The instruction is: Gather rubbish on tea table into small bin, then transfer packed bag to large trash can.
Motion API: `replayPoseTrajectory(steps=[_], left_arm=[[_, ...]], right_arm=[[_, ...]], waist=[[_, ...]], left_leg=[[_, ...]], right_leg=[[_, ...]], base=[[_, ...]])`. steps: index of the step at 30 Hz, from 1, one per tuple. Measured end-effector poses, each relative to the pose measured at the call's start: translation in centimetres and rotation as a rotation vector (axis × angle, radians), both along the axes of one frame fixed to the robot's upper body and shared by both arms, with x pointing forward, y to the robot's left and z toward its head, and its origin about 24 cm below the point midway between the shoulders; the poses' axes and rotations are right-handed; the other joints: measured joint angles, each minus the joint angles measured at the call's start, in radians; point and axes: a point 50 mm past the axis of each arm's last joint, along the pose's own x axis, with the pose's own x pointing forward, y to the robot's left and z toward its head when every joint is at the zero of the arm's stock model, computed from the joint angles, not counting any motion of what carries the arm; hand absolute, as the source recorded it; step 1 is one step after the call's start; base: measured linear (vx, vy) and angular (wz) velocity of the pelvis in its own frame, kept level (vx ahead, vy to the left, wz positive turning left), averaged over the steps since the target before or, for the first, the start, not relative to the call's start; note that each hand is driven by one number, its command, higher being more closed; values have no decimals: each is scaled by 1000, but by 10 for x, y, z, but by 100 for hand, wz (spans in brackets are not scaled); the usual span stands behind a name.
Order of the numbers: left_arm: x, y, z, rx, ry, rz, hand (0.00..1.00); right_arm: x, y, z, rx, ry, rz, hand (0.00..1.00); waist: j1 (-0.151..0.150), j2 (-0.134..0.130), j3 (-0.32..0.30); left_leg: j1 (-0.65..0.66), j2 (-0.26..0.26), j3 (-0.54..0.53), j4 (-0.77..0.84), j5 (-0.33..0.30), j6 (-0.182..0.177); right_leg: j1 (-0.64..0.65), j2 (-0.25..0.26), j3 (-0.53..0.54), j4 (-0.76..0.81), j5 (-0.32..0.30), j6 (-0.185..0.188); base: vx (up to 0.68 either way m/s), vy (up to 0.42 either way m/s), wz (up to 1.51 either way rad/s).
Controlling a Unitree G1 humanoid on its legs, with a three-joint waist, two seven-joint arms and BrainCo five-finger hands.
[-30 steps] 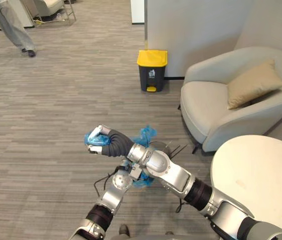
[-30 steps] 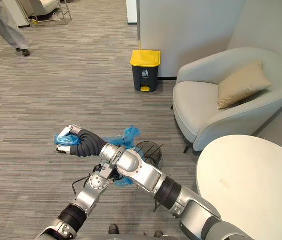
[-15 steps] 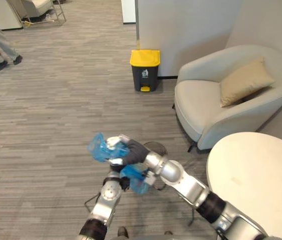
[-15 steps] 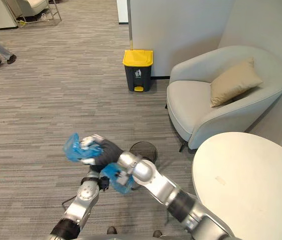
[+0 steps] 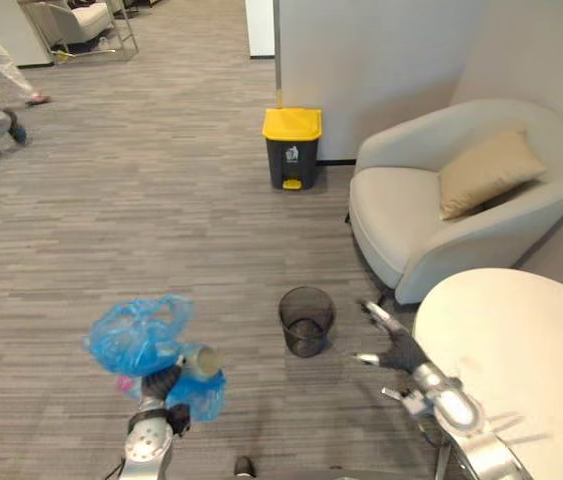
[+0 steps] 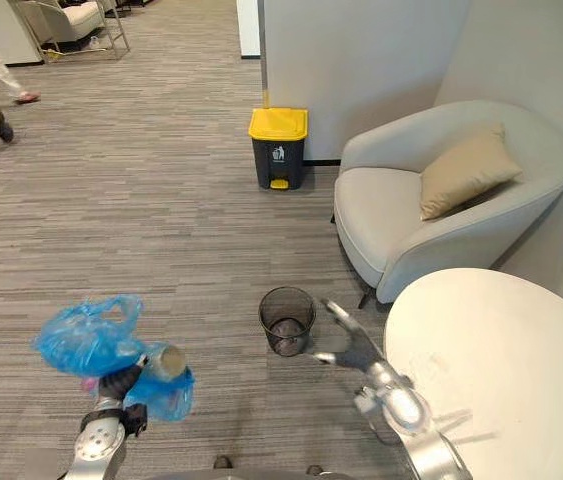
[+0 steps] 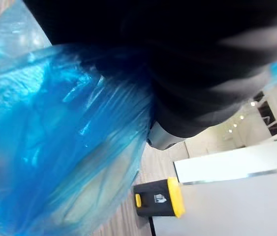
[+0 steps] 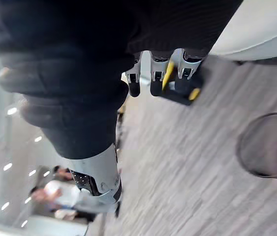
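The left arm points up from the lower left, its left hand [image 5: 162, 380] clenched round a blue bag [image 5: 136, 335]; the right hand [image 5: 393, 348] reaches forward, fingers splayed straight.
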Motion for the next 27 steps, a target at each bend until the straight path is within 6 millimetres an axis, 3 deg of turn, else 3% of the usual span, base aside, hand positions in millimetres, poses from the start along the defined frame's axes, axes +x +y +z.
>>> replayPoseTrajectory(steps=[4, 10, 15, 16, 17, 19, 20, 22, 23, 25, 26, 27], left_arm=[[-35, 10, -23, -55, 137, 44, 100], [-63, 9, -40, -103, 257, 38, 100], [-59, 6, -40, -111, 245, 34, 100], [-54, 5, -40, -114, 235, 25, 100], [-47, -1, -39, -122, 221, 7, 100], [-44, -4, -40, -135, 213, 1, 100], [-44, -4, -39, -134, 213, 2, 100], [-44, 1, -38, -120, 211, 5, 100], [-44, 1, -38, -120, 212, 4, 100], [-44, -3, -39, -133, 210, 5, 100], [-43, -4, -38, -133, 205, 2, 100], [-41, -6, -36, -132, 196, -12, 100]], right_arm=[[-37, -45, -46, -10, 244, -245, 0], [-72, -51, -75, -27, 406, -365, 0], [-70, -39, -80, -10, 397, -393, 0], [-70, -38, -80, -13, 396, -400, 0], [-72, -40, -81, -23, 401, -419, 0], [-69, -42, -83, -29, 404, -450, 0], [-60, -41, -81, -25, 385, -449, 0], [-49, -32, -80, 3, 353, -452, 0], [-46, -29, -79, 12, 347, -455, 0], [-43, -25, -80, 23, 346, -456, 0], [-43, -25, -80, 22, 350, -458, 0], [-43, -26, -80, 18, 359, -460, 0]], waist=[[-20, 7, 3], [-21, 5, 10], [-19, -13, 49], [-19, -10, 55], [-21, -14, 66], [-13, -6, 71], [-8, -5, 82], [14, -34, 107], [16, -39, 110], [29, -48, 119], [29, -50, 124], [31, -46, 135]], left_leg=[[-2, -11, -21, 0, -8, 6], [-19, -26, -65, 6, -15, 3], [-116, -51, -119, 69, -21, 23], [-142, -41, -46, 102, -43, 45], [-163, -9, 109, 147, -54, 64], [-175, 11, 208, 162, -44, 66], [-181, 7, 220, 180, -39, 80], [-185, -4, 214, 232, -66, 106], [-188, -7, 207, 250, -84, 107], [-210, -11, 197, 336, -192, 96], [-216, -13, 196, 365, -229, 91], [-229, -18, 185, 403, -277, 73]], right_leg=[[2, -15, -26, 14, -21, 11], [-4, -33, -84, 55, -59, 20], [-26, -82, -221, 136, -116, 26], [-21, -95, -270, 139, -122, 33], [-20, -116, -333, 149, -129, 44], [-19, -137, -370, 171, -131, 47], [-17, -150, -380, 183, -129, 50], [13, -168, -384, 175, -128, 63], [22, -172, -388, 173, -130, 71], [28, -208, -401, 219, -169, 110], [21, -229, -405, 258, -189, 116], [-26, -278, -389, 416, -214, 98]], base=[[35, 25, 18], [59, 9, 22], [30, 22, 86], [69, 44, 146], [94, 51, 145], [148, 79, 91], [145, 120, 46], [99, 102, 22], [98, 86, 19], [99, 123, 14], [80, 150, 7], [56, 165, 17]])
